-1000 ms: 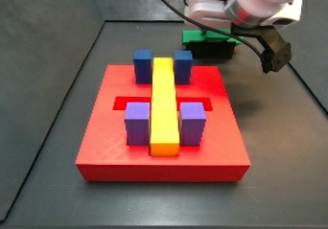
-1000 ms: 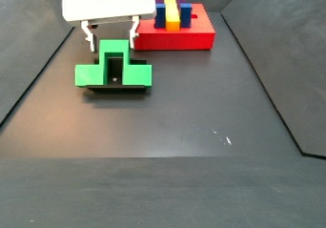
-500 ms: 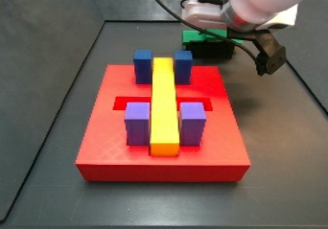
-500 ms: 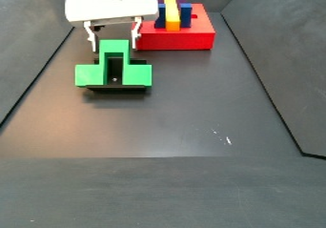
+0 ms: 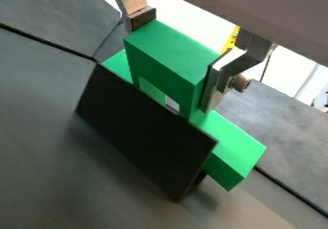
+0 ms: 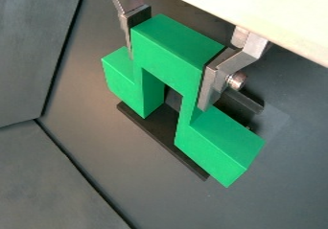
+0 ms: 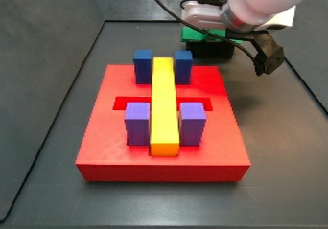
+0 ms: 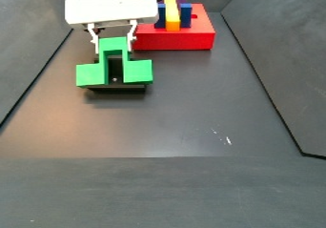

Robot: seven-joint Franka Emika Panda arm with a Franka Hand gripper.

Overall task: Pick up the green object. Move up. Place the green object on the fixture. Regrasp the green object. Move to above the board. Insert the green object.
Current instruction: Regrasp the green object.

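The green object (image 8: 114, 65) rests on the black fixture (image 8: 117, 87), its stem pointing up and its wide bar low against the bracket. My gripper (image 8: 112, 38) hangs tilted over it. In both wrist views the silver fingers (image 6: 218, 80) press on opposite sides of the stem (image 6: 174, 60), so the gripper (image 6: 175, 58) is shut on it. The fixture's dark wall (image 5: 141, 137) covers part of the green object (image 5: 174, 65) below the gripper (image 5: 179, 51). In a side view the hand hides part of the green object (image 7: 193, 36) and the fingers (image 7: 212, 27).
The red board (image 7: 103, 147) lies beside the fixture, bearing a long yellow bar (image 7: 164, 103), blue blocks (image 7: 144, 60) and purple blocks (image 7: 137, 123). It also shows in a side view (image 8: 178, 39). Dark walls edge the black floor (image 8: 192, 127).
The hand has shifted only slightly. The fingers have drawn in a little against the stem. The green object stays on the fixture.
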